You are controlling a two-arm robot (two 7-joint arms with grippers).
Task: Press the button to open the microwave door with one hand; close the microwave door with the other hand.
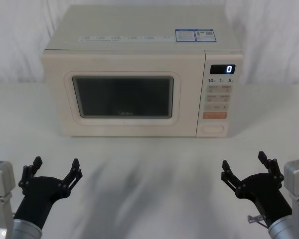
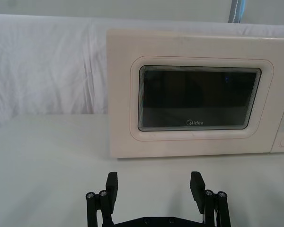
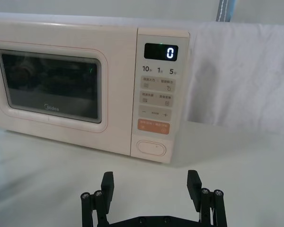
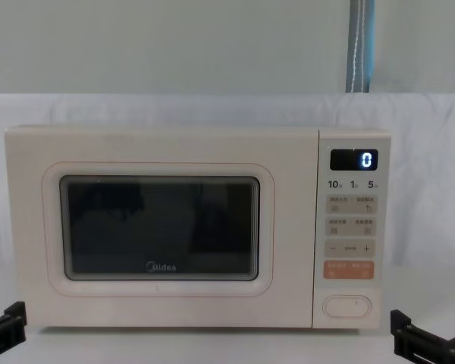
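The cream microwave (image 1: 139, 47) stands at the back middle of the table, its display showing "0". Its door (image 1: 122, 97) with the dark window is shut flush against the body. The wide pill-shaped button (image 1: 214, 130) sits at the bottom of the control panel, below the orange key; it also shows as the button (image 3: 151, 146) and the button (image 4: 346, 305). My left gripper (image 1: 55, 172) hangs open near the table's front left. My right gripper (image 1: 246, 169) is open at the front right, well short of the panel. Both are empty, as the open left gripper (image 2: 155, 185) and right gripper (image 3: 151, 185) show.
A white cloth covers the table (image 1: 149, 164) and the backdrop. A grey-blue pole (image 4: 361, 45) rises behind the microwave on the right. Bare table lies between the grippers and the microwave front.
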